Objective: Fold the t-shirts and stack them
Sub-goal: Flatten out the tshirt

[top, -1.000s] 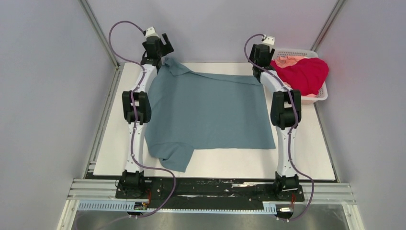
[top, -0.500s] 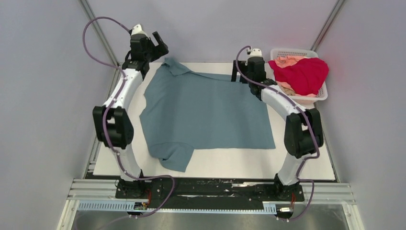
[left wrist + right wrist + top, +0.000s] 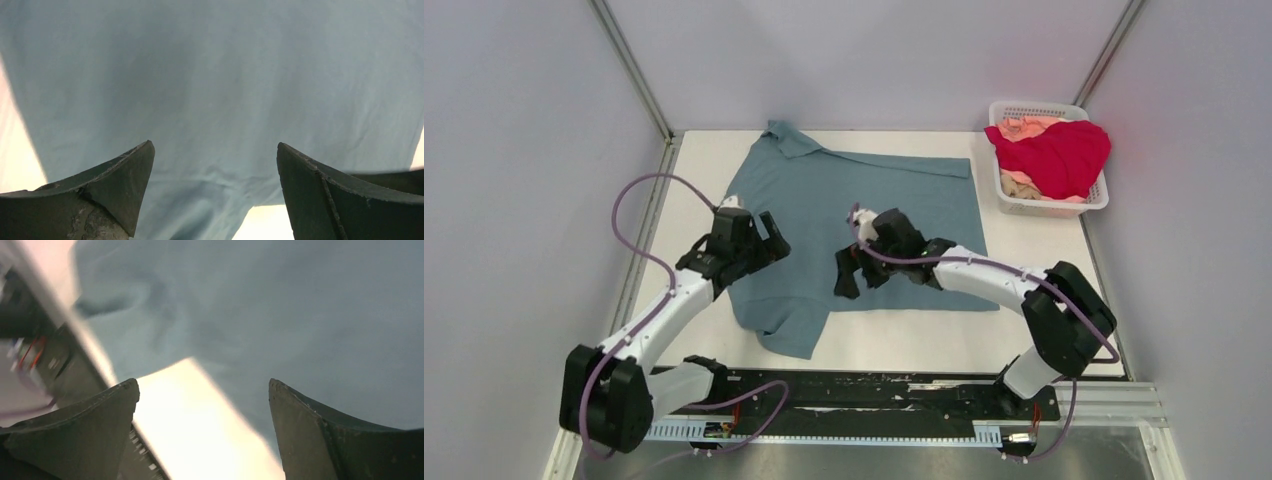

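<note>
1. along the bottom of the top view, a bare strip of the white worktop runs below the cloth.
2. left of centre, the left hand hangs over the left border of the teal t-shirt, just above its near sleeve. the fingers stand wide apart with nothing between them. its wrist view shows teal cloth filling the frame, with slivers of worktop at the lower edges.
3. at mid-frame, the right hand sits over the shirt's near edge. its fingers are spread too and hold nothing. its wrist view shows the cloth's border with pale worktop beside it.
4. the teal t-shirt lies spread flat across the middle of the worktop. one sleeve points to the lower left and the other reaches the far edge at the upper left.
5. in the upper right, a white lattice basket stands at the worktop's far right corner. the red t-shirt is heaped in it, and the peach t-shirt peeks out behind and beneath.
</note>
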Tool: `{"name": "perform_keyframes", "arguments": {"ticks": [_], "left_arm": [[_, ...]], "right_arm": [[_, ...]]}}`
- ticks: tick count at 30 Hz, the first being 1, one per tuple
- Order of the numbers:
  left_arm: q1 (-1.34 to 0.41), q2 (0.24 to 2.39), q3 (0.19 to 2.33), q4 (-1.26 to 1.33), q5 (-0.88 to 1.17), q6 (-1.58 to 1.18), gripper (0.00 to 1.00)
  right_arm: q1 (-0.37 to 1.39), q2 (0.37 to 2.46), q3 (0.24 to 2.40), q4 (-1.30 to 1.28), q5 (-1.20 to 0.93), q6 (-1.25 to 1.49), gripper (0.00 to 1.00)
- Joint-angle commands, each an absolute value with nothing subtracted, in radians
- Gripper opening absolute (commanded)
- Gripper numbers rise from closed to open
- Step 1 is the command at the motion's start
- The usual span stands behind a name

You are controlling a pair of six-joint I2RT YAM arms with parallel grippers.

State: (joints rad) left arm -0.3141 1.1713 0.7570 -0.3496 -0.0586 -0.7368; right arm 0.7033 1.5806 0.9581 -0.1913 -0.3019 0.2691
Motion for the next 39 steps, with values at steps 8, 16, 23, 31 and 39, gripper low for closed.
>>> {"name": "perform_keyframes", "arguments": {"ticks": [8, 16, 23, 31, 39], "left_arm": [[-0.237, 0.974, 0.448, -0.213, -0.031, -0.917, 1.0], [-0.214, 1.063, 0.426, -0.199, -0.064, -0.93, 1.0], [-0.184, 1.111, 0.426, -0.179, -0.079, -0.927, 1.0], [-0.169, 1.159, 0.483, -0.193, -0.108, -0.891, 1.0], [-0.169, 1.159, 0.528, -0.232, -0.007, -0.832, 1.0]], "right_arm": [[1.104, 1.697, 0.958, 0.135, -0.686, 0.197, 0.85], [1.157, 1.929, 1.097, 0.084, -0.554, 0.153, 0.72], [1.159, 1.857, 0.923, 0.017, -0.519, 0.181, 0.63], [1.157, 1.769, 0.773, -0.053, -0.581, 0.168, 0.62], [1.156, 1.626, 0.843, -0.073, -0.617, 0.081, 0.73]]}}
